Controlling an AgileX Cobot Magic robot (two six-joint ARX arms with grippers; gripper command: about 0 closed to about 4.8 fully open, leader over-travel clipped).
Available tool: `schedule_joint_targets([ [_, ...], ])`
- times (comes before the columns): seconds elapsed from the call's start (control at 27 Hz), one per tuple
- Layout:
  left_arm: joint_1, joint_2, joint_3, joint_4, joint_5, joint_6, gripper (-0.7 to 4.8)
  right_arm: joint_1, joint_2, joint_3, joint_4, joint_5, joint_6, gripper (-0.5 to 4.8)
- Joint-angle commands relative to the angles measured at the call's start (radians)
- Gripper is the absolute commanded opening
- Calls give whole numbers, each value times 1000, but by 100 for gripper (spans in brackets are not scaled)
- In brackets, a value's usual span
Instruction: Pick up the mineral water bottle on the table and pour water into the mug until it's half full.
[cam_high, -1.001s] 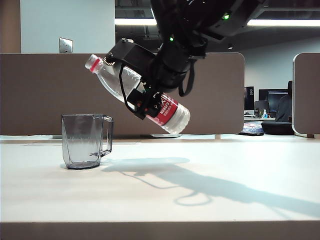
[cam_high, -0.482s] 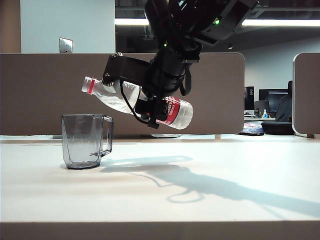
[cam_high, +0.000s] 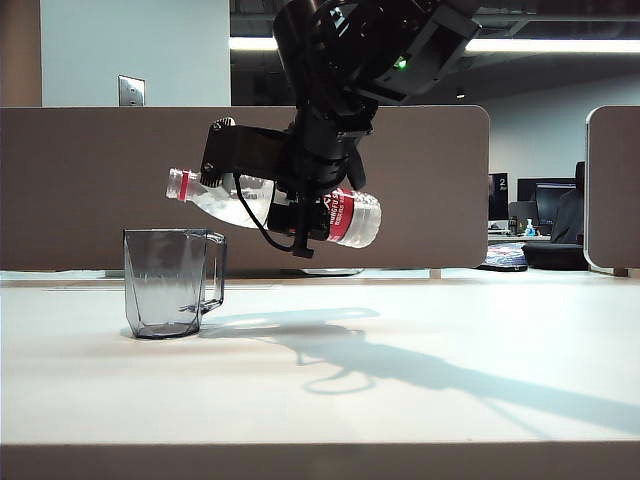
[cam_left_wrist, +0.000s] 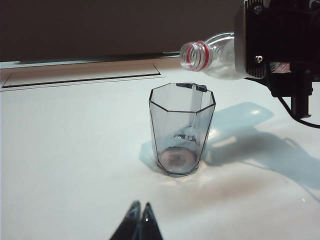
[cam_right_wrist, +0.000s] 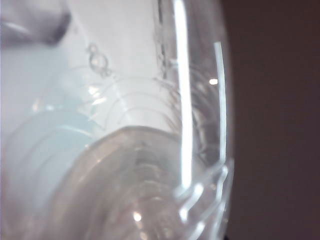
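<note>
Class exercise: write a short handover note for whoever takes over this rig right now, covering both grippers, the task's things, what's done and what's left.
Right gripper: shut on the mineral water bottle, held nearly level above the mug, uncapped mouth over the rim.
Left gripper: jaws shut, empty, near the table, short of the mug.
Done: bottle lifted, tipped.
Left: no stream visible; mug looks empty. Pour to half.

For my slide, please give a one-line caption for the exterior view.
Right gripper holds the uncapped mineral water bottle nearly level, mouth above the mug on the table.
</note>
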Motion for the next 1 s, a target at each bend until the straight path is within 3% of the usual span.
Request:
schedule_joint_targets([
  [0.04,0,2,3,13,4,0,-5,2,-11,8,43,17,-63,269],
  [0.37,0,2,3,13,4,0,-5,2,-12,8,45,64,-162,270],
  [1.0,0,2,3,13,4,0,-5,2,-12,8,84,87,-237,270],
])
